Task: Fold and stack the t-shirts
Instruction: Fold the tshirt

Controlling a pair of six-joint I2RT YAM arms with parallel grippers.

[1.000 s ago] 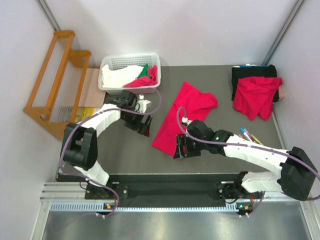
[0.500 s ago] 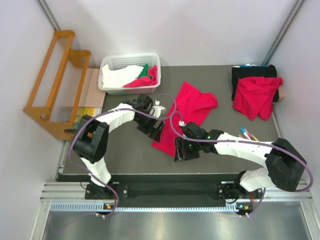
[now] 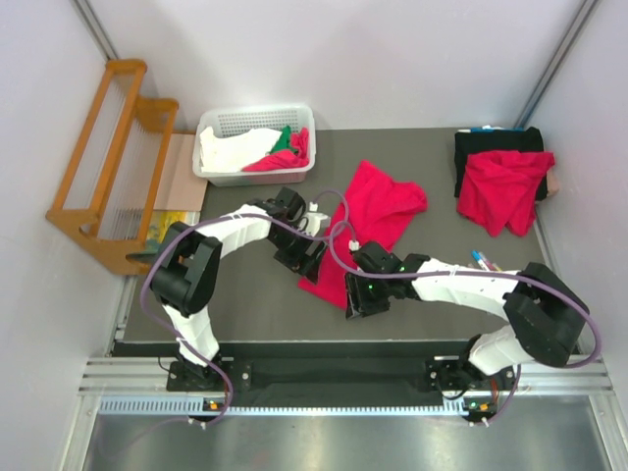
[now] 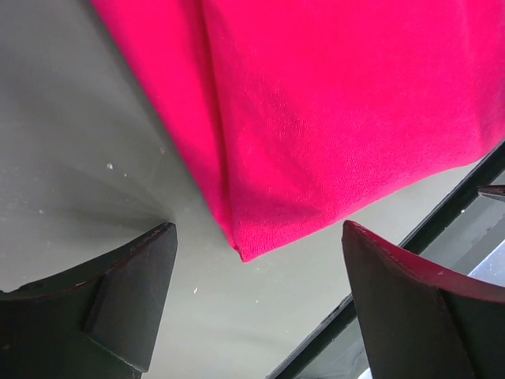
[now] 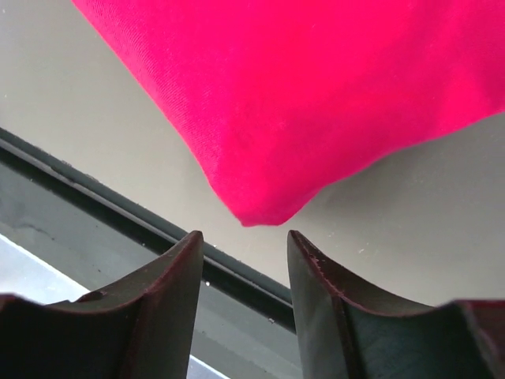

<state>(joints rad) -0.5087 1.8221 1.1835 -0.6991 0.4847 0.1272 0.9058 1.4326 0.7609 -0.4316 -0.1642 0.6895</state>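
Lying on the dark bench (image 3: 245, 304), a red t-shirt (image 3: 378, 211) is seen near the middle, stretched from the far right towards the near left, and both arms are reached in to its near end. The left gripper (image 3: 304, 260) is set low at the left corner of that end. In the left wrist view its jaws are held wide apart, with a folded corner of the red cloth lying on the bench between them and touched by neither. The right gripper (image 3: 359, 294) is set at the other near corner, close to the front edge of the bench. In the right wrist view its jaws are parted by a narrow gap only, nothing is clamped between them, and the rounded tip of the cloth is seen just beyond the fingertips, apart from them. A second t-shirt (image 3: 502, 191), also red, is left crumpled at the far right of the bench, draped partly over a folded black cloth (image 3: 491, 142). A white basket (image 3: 245, 121) is placed at the far left corner, with a white cloth (image 3: 228, 149) and a small green cloth (image 3: 283, 139) inside it. A few pens (image 3: 488, 265) are laid near the right edge, and a wooden rack (image 3: 123, 67) is stood beside the bench on the left.
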